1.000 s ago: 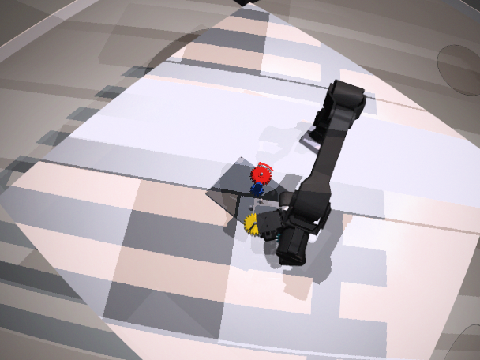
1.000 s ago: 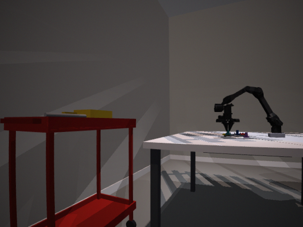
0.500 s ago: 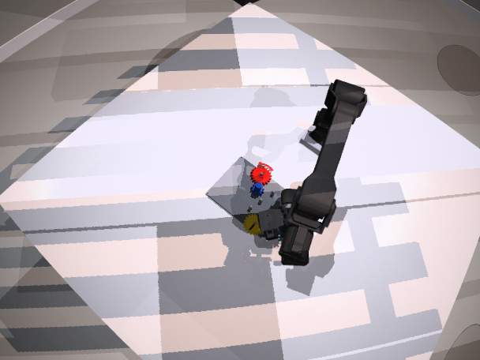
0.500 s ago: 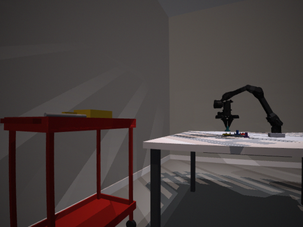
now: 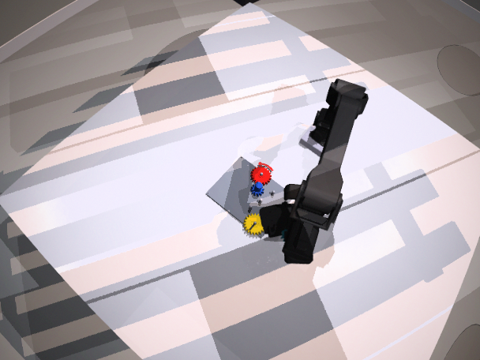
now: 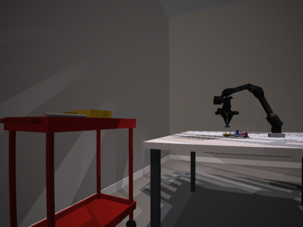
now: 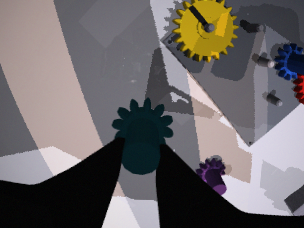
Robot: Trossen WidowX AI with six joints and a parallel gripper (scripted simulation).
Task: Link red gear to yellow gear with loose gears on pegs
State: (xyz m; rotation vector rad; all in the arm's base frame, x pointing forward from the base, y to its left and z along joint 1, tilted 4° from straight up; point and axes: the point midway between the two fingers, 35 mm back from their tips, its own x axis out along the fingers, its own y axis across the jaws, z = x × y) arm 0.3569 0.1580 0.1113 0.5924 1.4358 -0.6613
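My gripper is shut on the knob of a teal gear, held above the table beside the yellow-gear side of the grey board. The yellow gear is on its peg at a board corner. The red gear is on another peg. A blue gear is on a peg beside it, its teeth at the red gear's. Three bare pegs show, one of them near the yellow gear. A purple gear stands on the table.
The red arrow lies beside the red gear. The arm covers part of the board in the top view. A red cart with a yellow box on top stands apart from the table.
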